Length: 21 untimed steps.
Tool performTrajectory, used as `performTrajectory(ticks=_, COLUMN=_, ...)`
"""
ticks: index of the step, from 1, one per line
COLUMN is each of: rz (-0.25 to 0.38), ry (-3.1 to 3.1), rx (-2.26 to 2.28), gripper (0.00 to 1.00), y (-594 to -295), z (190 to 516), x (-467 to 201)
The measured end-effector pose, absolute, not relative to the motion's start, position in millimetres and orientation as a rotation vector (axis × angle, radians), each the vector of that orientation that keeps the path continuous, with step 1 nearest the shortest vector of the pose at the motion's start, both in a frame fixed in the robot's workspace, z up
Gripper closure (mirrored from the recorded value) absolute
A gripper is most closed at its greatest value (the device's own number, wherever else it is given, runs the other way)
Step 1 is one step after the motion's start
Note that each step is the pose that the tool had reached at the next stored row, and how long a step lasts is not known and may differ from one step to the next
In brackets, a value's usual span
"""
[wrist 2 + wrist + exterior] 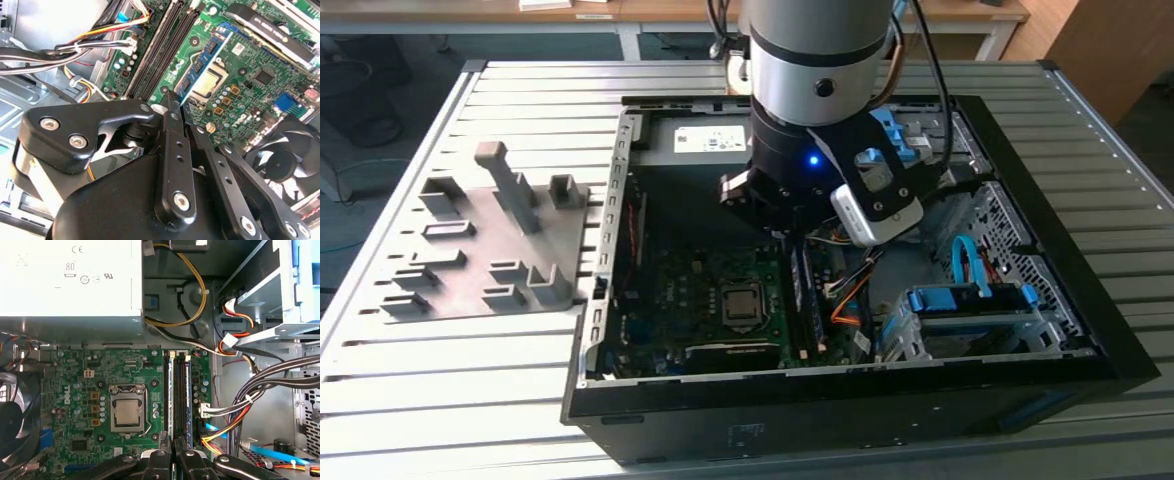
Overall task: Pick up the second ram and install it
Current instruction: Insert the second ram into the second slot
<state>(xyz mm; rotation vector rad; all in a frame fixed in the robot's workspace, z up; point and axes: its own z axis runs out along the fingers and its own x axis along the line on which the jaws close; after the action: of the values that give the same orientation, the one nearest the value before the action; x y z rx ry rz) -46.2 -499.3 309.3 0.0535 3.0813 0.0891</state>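
The second ram [202, 62] is a thin blue-green stick with black chips. It stands on edge along the memory slots [181, 400], beside the processor socket [127, 409]. My gripper [177, 102] reaches down into the open computer case [1067, 250], and its black fingers [170, 150] sit close together on the ram, hiding part of its length. In the first wrist view the gripper [174, 454] lines up with the slot row. The exterior view has the gripper [785, 238] low over the motherboard [707, 300]. Whether the ram is seated in a slot I cannot tell.
A grey fixture plate [467, 250] with upright blocks lies at the exterior view's left of the case. Blue drive brackets [974, 300] and cable bundles [240, 405] crowd one side of the slots. A fan [285, 160] and the power supply [70, 280] border the board.
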Motion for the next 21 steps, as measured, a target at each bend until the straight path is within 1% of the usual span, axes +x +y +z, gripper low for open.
performTrajectory(ticks=21, rz=0.089, ry=3.1, rx=0.055, gripper=0.86, y=-499.4, z=303.0, x=-45.8)
